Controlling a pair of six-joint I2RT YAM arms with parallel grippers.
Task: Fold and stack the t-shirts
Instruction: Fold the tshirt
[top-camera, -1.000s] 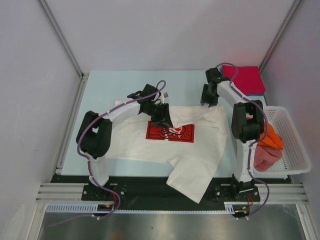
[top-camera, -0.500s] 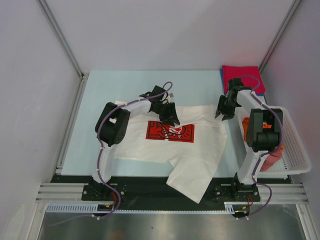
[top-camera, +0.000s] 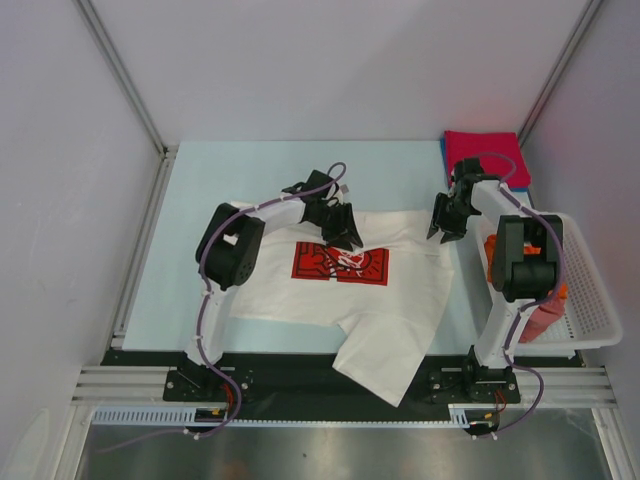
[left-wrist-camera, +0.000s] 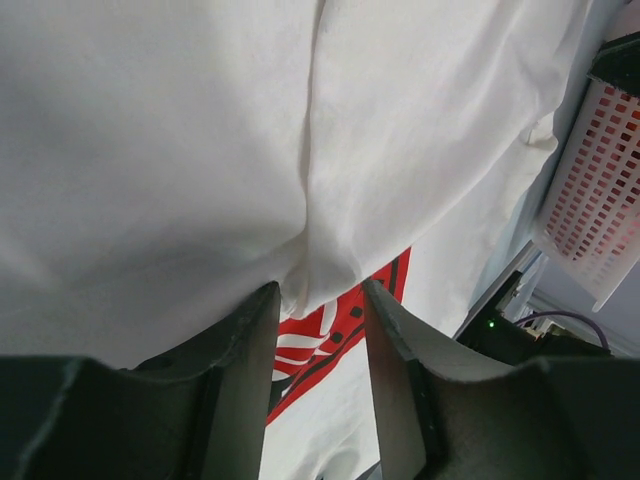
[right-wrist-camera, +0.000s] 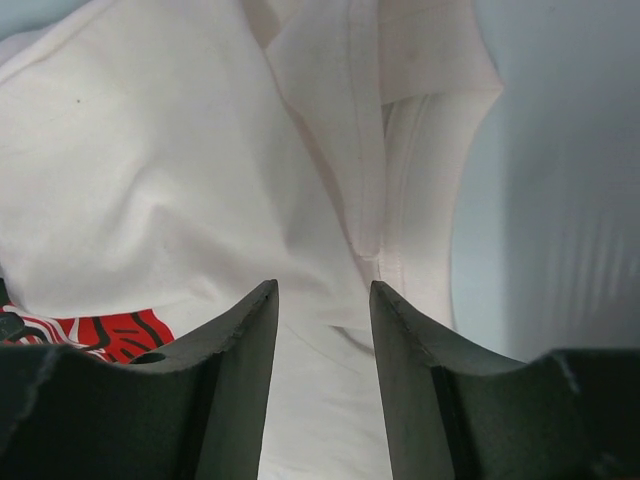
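We find no words, brands or numbers we can read, the red rectangular print (top-camera: 340, 264) on the white t-shirt (top-camera: 395, 300) gives us only white and dark line-work, too small to tell as lettering

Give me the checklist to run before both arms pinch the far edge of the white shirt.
1. Jaws of the left gripper apart above the white t-shirt: ok.
2. Jaws of the right gripper apart above the shirt's far right corner: ok.
3. Cloth caught between either pair of fingers: no.
4. Shirt lying flat on the table: not ok; its near part drapes past the table's near edge, and folds show at the far edge.
5. Shirt apart from the basket: ok.
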